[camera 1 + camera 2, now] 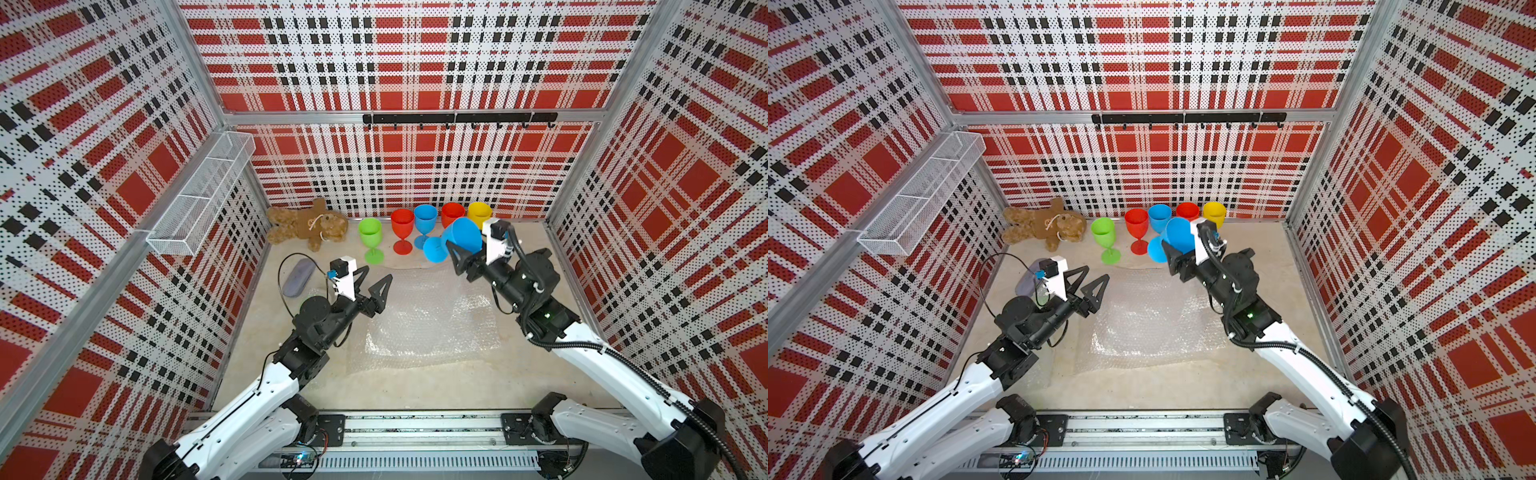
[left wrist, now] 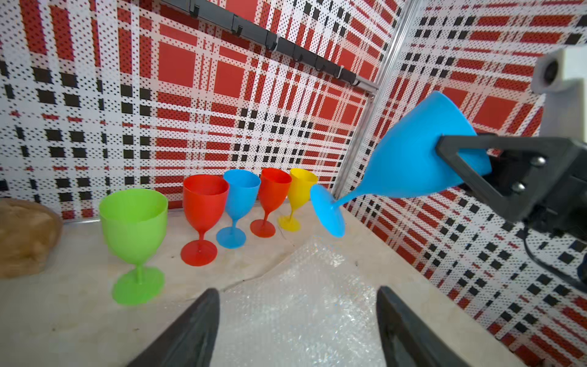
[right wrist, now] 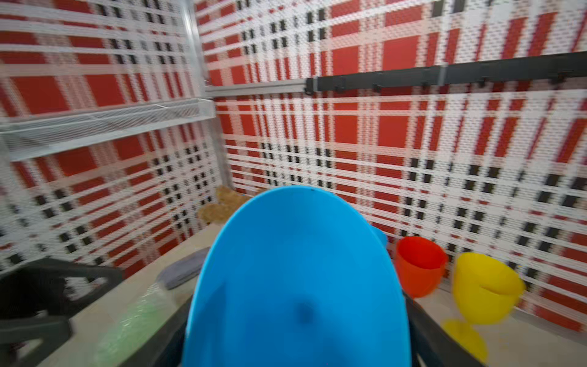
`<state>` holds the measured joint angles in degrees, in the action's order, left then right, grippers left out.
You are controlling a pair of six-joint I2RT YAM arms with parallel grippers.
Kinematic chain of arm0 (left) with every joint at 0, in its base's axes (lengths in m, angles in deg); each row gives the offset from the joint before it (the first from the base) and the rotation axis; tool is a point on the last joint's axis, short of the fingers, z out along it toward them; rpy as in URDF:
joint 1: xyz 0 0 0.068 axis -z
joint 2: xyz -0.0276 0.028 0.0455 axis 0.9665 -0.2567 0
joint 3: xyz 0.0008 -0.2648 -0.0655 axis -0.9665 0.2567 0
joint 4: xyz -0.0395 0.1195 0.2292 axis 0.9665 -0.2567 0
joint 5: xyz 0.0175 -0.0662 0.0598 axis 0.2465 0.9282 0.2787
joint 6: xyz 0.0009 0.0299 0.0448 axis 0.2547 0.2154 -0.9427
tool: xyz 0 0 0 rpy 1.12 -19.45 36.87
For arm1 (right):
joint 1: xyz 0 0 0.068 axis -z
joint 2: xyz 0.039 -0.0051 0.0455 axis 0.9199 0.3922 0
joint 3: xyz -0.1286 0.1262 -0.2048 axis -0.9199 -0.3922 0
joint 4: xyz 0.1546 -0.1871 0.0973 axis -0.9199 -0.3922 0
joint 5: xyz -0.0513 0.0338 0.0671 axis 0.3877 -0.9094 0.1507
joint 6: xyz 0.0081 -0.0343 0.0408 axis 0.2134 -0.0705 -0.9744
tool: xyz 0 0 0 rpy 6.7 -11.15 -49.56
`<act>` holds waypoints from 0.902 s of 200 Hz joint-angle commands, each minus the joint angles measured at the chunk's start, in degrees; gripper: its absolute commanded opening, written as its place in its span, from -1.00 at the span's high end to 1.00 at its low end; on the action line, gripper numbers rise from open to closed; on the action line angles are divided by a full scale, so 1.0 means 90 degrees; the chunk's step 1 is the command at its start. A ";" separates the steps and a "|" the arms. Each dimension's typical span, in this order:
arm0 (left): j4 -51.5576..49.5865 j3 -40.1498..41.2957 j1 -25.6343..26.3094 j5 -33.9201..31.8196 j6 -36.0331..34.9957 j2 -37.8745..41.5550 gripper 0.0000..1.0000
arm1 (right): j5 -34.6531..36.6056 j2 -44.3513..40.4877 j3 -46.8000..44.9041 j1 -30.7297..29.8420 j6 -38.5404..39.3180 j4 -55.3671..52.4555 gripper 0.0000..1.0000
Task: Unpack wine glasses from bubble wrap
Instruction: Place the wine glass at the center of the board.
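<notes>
Your right end effector (image 1: 466,248) is pinching the blue goblet (image 1: 463,235) across its bowl. The goblet is hanging tilted, clear of the worktop (image 1: 415,386), around 1 o'clock. In both top views its foot is pointing toward 8 o'clock. The right wrist view is coming through blurred, and the blue bowl (image 3: 295,279) is filling the lower middle of it.

Your left end effector (image 1: 373,280) is hovering spread wide with nothing between the fingers (image 2: 190,330). It's sitting over the 10 o'clock corner of the bubble wrap (image 1: 424,320). It's not touching the sheet. The wrap is lying opened out, a bit rumpled, at the worktop centre.

Five goblets are standing upright along the 12 o'clock wall. Running from 11 toward 1 o'clock, you're seeing:
- green goblet (image 1: 370,239)
- red goblet (image 1: 402,226)
- second blue goblet (image 1: 425,219)
- second red goblet (image 1: 451,212)
- yellow goblet (image 1: 478,212)

The held goblet's foot is overlapping the second blue goblet's foot in both top views. They're not touching.

A teddy bear (image 1: 307,224) is lying at 11 o'clock. A grey pouch (image 1: 297,277) is lying at 9 o'clock, just beside your left wrist. A wire basket (image 1: 199,199) is hanging on the 9 o'clock wall, and a hook rail (image 1: 457,118) on the 12 o'clock wall.
</notes>
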<state>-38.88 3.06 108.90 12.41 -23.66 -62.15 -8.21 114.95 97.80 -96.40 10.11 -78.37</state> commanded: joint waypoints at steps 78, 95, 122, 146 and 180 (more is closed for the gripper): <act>-0.0473 0.0291 0.0054 -0.0273 -0.0662 0.0436 -0.53 | 0.0438 0.2974 0.1243 0.2663 0.0066 -0.0518 -0.52; -0.0472 0.0306 0.0051 -0.0283 -0.0670 0.0452 -0.53 | 0.0235 0.3615 0.1670 0.2882 0.0026 -0.0422 -0.52; -0.0470 0.0313 0.0036 -0.0323 -0.0699 0.0456 -0.53 | 0.0184 0.4543 0.2573 0.3019 0.0071 -0.0512 -0.56; -0.0448 0.0342 0.0026 -0.0331 -0.0731 0.0437 -0.53 | 0.0187 0.5206 0.3260 0.3096 0.0100 -0.0636 -0.57; -0.0456 0.0355 0.0020 -0.0342 -0.0756 0.0336 -0.53 | 0.0155 0.5887 0.3926 0.3167 0.0107 -0.0823 -0.60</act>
<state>-43.16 5.62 109.54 10.03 -29.38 -58.66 -6.27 164.44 129.38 -68.58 10.42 -85.50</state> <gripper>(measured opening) 0.766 0.795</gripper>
